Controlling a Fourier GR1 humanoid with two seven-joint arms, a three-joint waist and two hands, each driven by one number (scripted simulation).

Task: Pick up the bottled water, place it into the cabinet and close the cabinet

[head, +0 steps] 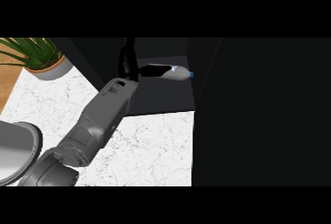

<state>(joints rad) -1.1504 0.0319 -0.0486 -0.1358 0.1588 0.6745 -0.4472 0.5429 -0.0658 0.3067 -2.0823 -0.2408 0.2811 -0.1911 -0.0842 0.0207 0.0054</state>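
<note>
The bottled water (173, 72) lies on its side on the dark floor of the open cabinet (161, 98), blue cap pointing right. My left hand (130, 65) reaches into the cabinet from the lower left and stands edge-on right at the bottle's base end. Its fingers (129, 48) point right towards the cap and close over the bottle. Black on the dark interior, the hand is hard to make out. My right hand does not show.
A tall black cabinet panel (258, 109) fills the right half of the view. A potted plant (40, 59) stands at the back left on the white marble counter (155, 148). A grey rounded object (13, 151) sits at the left edge.
</note>
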